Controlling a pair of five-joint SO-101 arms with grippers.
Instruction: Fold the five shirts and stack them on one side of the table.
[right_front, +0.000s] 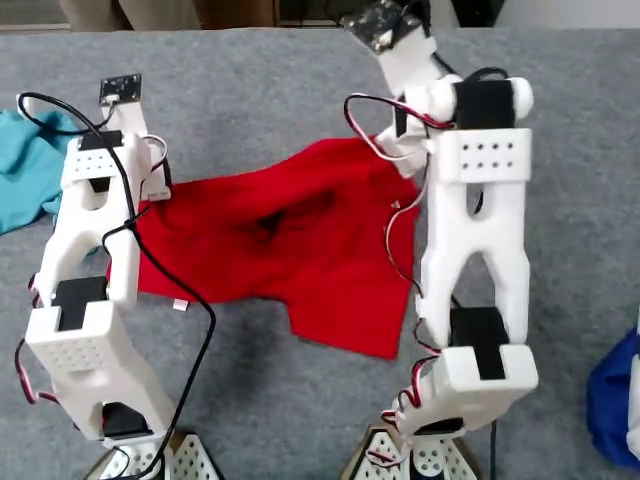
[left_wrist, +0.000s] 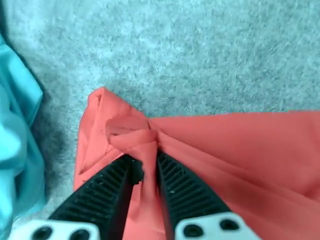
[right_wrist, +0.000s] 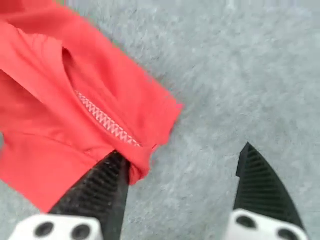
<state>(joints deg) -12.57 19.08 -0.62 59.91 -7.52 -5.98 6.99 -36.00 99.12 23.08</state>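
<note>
Flanking the red shirt (right_front: 300, 240) clenched by left gripper (left_wrist: 145, 162): teal shirt (right_front: 25, 170) alongside, blue cloth (right_front: 612, 400) far from splayed right gripper (right_wrist: 182, 152).

Grey felt-like table cover (right_front: 300, 420), perhaps wood panel (right_front: 240, 12) behind

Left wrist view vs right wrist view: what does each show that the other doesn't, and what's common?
Left wrist, not right wrist: a teal shirt lying beside the red shirt, and the left gripper shut on a pinched fold of red fabric.
Right wrist, not left wrist: the right gripper open, one finger against the red shirt's edge, the other over bare table, plus a white zigzag seam on the fabric.
Both: the red shirt lying on the grey table.
</note>
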